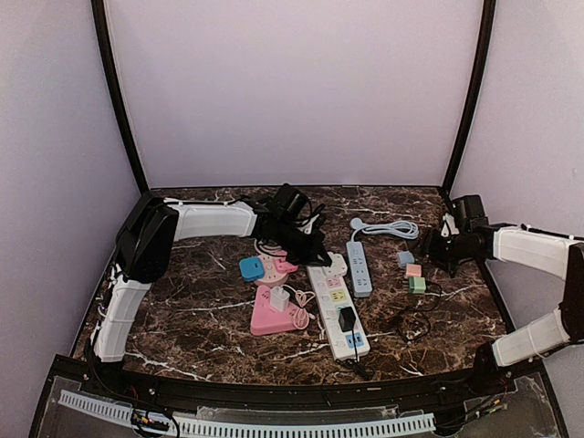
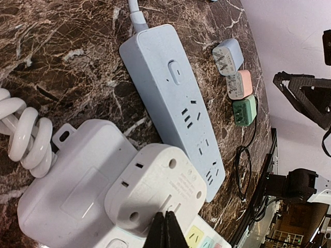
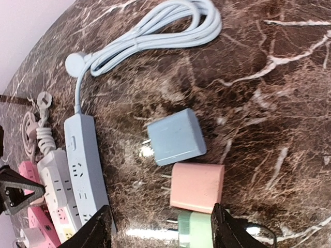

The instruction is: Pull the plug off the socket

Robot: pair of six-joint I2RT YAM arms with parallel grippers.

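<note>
A white power strip (image 1: 334, 297) with coloured sockets lies mid-table with a black plug (image 1: 347, 318) seated in it. A white adapter cube (image 2: 155, 183) sits on its far end. My left gripper (image 2: 166, 216) is shut, with its tips resting on that cube's top face and nothing between them. A pink strip (image 1: 274, 318) carries a white plug (image 1: 278, 298). My right gripper (image 3: 160, 227) stands open just above three loose plugs lying on the table: blue (image 3: 176, 137), pink (image 3: 197, 185) and green (image 3: 199, 232). It holds nothing.
A pale blue power strip (image 1: 359, 267) lies between the two grippers, with its coiled cable (image 1: 392, 228) behind it. A thin black cable (image 1: 411, 321) loops at the right front. A coiled white cord (image 2: 23, 139) lies beside a white block (image 2: 67, 199).
</note>
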